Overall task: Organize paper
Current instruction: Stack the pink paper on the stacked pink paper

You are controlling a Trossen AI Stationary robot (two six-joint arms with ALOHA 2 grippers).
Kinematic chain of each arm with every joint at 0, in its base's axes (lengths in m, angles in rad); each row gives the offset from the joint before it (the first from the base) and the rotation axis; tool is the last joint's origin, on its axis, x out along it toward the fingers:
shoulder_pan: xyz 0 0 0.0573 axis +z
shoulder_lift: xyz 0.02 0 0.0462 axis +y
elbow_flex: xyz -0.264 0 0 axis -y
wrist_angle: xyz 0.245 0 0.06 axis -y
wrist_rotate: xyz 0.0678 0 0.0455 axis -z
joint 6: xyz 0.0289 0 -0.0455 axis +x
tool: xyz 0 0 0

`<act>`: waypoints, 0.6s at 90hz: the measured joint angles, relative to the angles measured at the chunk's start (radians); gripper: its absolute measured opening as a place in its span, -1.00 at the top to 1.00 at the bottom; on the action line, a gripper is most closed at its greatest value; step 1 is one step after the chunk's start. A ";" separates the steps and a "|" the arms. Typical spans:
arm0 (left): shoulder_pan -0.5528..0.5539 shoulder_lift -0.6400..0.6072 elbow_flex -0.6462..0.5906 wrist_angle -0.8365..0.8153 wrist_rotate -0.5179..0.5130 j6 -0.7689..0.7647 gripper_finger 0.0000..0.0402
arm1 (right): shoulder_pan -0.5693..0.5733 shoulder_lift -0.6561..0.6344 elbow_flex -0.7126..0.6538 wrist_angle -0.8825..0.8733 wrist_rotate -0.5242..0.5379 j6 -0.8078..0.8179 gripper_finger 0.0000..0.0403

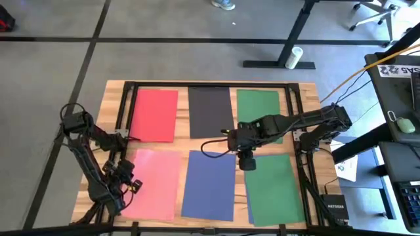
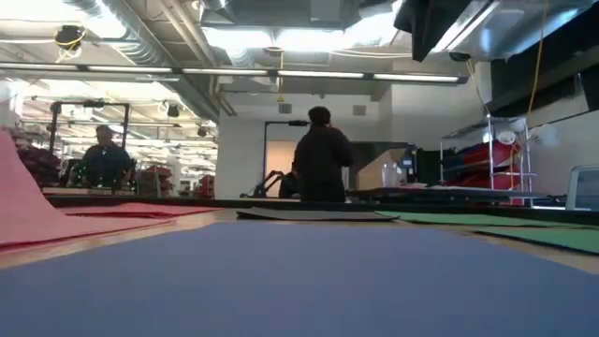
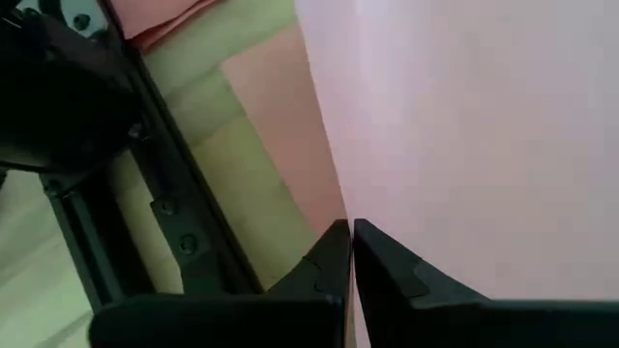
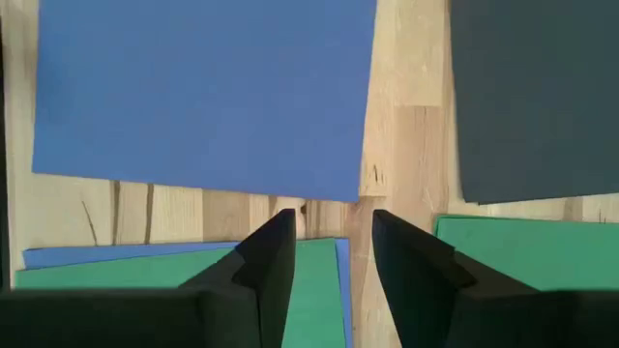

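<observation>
Pink matte paper sheet (image 1: 152, 182) lies nearest on the wooden table (image 1: 308, 92), long axis running front to back, its lifted edge pinched in the left gripper (image 3: 349, 242). Beside it lie blue (image 1: 209, 185) and green (image 1: 275, 189) sheets; beyond, red (image 1: 155, 115), black (image 1: 210, 111) and another green (image 1: 257, 105). The right gripper (image 4: 332, 242) hovers parted, holding nothing.

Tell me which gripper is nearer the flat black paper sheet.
Right. The right gripper hovers just off the black paper sheet's near corner; the left gripper is across the table, clamped on the pink sheet.
</observation>
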 joint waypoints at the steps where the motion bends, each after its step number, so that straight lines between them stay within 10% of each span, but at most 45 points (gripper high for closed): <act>1: 0.000 0.000 0.000 0.001 0.000 0.000 1.00 | 0.000 0.000 0.000 0.000 0.000 0.000 0.36; 54: 0.017 0.000 0.000 -0.008 -0.001 -0.001 0.50 | 0.000 0.000 0.000 0.000 0.000 0.000 0.36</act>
